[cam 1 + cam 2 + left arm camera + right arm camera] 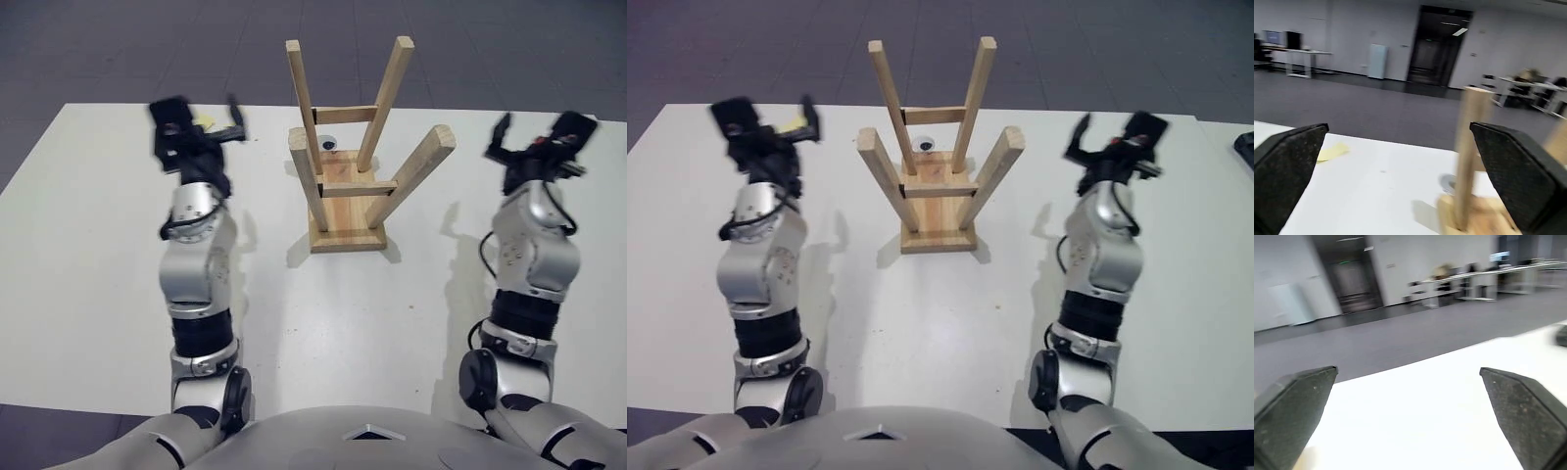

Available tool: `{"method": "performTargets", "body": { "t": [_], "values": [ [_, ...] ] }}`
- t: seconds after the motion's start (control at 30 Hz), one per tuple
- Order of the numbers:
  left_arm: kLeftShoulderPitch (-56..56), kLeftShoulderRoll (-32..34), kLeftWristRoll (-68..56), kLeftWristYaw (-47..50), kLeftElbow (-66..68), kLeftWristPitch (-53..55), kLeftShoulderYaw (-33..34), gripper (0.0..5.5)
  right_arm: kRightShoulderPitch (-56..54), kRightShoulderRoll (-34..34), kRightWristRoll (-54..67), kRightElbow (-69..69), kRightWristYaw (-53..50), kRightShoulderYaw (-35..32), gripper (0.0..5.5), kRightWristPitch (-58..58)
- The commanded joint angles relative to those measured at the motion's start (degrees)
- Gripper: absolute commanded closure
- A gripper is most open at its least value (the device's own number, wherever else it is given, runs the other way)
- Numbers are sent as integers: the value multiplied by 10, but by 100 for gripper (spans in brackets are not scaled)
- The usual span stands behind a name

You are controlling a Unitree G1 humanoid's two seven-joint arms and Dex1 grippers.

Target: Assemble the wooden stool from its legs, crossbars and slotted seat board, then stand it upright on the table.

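A: Where is the stool?

B: In the middle of the white table, toward its far edge, and upside down. The seat board lies flat on the tabletop and all four legs stick up from it.

A: What does it look like?

B: Pale, bare wood with square-cut legs that splay outward as they rise. One crossbar joins the far pair about halfway up, and another joins the near pair at about the same height. A small round dark thing sits on the table just behind it.

A: And the claws?

B: The left gripper is raised to the left of the stool, spread wide and holding nothing, with a yellow slip on the table near it. The right gripper is off to the stool's right, also spread wide and empty. Both are well apart from the wood.
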Motion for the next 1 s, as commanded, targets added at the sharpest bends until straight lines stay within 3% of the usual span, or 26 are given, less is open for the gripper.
{"method": "performTargets", "body": {
  "t": [0.03, 0.2, 0.37, 0.43, 0.57, 0.63, 0.83, 1.0],
  "values": [
    [1, -8, 12, -13, 47, 41, -37, 10, 43, 42, 6, -62, 7, 59, 12, 36],
    [-17, -25, 25, 14, 96, 33, 5, 10, 48, 33, -34, -30, -36, 11, 12, 51],
    [1, -65, 17, 116, 53, -9, 132, 10, 43, 11, -65, -12, -99, -79, 12, 52],
    [12, -46, 17, 86, 10, -12, 114, 10, 49, 1, -52, -30, -64, -74, 12, 54],
    [27, 1, 32, -17, -46, 36, -53, 10, 72, 5, 12, -155, 46, 27, 12, 84],
    [24, 7, 37, -35, -27, 56, -80, 10, 77, 21, 20, -187, 54, 62, 12, 100],
    [24, -12, 48, -9, 27, 77, -39, 10, 87, 23, -25, -155, 27, 49, 12, 107],
    [21, -59, 20, 34, 72, 64, 61, 10, 78, 16, -58, -126, 15, 36, 12, 97]
  ]
}}
